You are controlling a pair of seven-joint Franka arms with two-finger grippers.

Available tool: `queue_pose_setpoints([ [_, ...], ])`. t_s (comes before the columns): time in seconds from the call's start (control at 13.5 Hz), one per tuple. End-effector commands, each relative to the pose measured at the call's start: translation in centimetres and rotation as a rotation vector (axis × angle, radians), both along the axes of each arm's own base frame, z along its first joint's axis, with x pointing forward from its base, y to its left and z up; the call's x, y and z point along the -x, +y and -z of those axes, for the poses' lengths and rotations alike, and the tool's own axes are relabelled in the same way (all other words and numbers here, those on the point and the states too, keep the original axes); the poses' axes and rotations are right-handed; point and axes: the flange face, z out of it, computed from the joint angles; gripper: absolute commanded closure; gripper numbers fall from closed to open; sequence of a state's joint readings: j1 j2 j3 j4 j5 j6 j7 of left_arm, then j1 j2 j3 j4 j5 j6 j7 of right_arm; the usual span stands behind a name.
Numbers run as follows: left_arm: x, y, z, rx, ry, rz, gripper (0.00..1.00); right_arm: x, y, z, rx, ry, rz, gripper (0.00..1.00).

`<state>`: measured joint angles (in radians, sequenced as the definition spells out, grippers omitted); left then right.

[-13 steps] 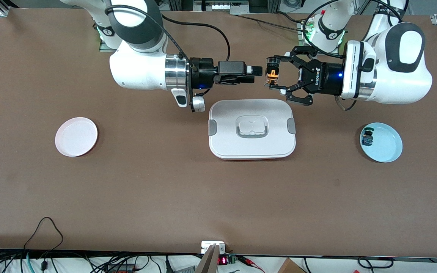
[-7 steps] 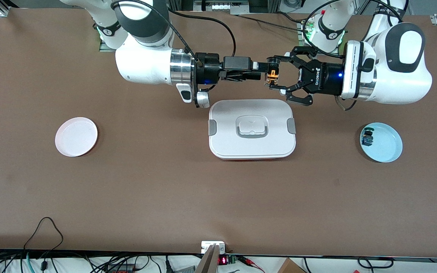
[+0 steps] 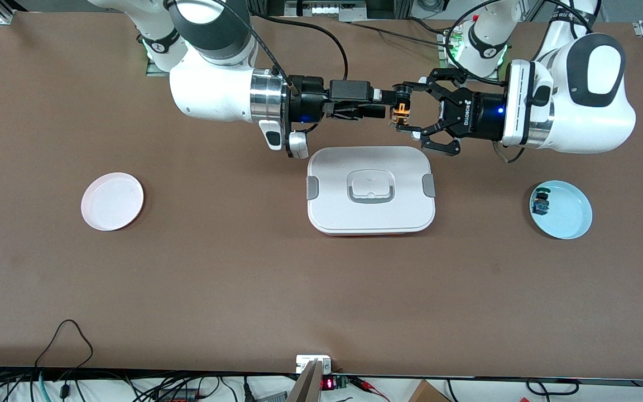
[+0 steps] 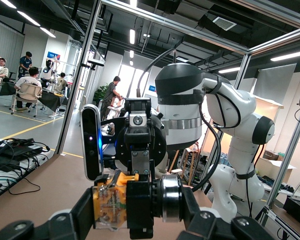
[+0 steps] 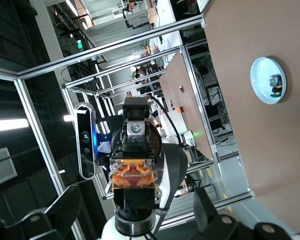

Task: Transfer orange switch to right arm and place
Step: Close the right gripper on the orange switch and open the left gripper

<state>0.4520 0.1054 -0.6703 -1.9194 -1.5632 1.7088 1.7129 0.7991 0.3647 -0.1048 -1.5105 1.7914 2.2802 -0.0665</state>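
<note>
The tiny orange switch (image 3: 400,113), a black cylindrical head on an orange-tan blocky body, is up in the air between the two grippers, over bare brown table (image 3: 243,268) just at twelve o'clock of the white rectangular lidded container (image 3: 371,190) with grey side latches. The left gripper (image 3: 405,109), the wide black claw marked ROBOTIQ on the white left arm (image 3: 570,106), is closed on the switch, its fingers (image 4: 195,215) gripping the part above and below (the left wrist view shows the orange body (image 4: 110,206) and black-and-silver head side by side in its grasp). The right gripper (image 3: 384,105), slim and black behind the silver wrist ring of the white right arm (image 3: 215,95), reaches in horizontally from the nine o'clock side and meets the switch; whether its fingers have clamped on the part or only bracket it cannot be told. In the right wrist view the switch (image 5: 132,176) fills the middle, orange face on.

On the table, a round pale pink plate (image 3: 112,201) lies at nine o'clock of the container, toward the right arm's end. A round light blue plate (image 3: 567,215) lies at three o'clock, toward the left arm's end, holding a small switch with green head and blue body (image 3: 540,204) near its rim.
</note>
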Motion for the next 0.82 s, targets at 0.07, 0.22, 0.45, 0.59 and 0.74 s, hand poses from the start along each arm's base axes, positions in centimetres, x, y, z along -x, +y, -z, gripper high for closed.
queue_pose_setpoints([
  [0.07,0.6,0.3,-0.3,0.022,-0.018,-0.009,1.0,-0.3,0.7,0.4,-0.01,-0.088,0.013,0.0],
  [0.22,0.6,0.3,-0.3,0.022,-0.018,-0.009,1.0,-0.3,0.9,0.5,-0.005,-0.101,0.016,0.0],
  [0.45,0.6,0.3,-0.3,0.022,-0.018,-0.009,1.0,-0.2,1.4,0.0,-0.031,-0.097,0.021,0.0],
  [0.59,0.6,0.3,-0.3,0.022,-0.02,-0.009,1.0,-0.3,2.0,-0.3,-0.054,-0.085,0.044,0.0],
  [0.74,0.6,0.3,-0.3,0.022,-0.018,-0.009,1.0,0.0,2.3,-0.2,-0.053,-0.085,0.041,0.0],
])
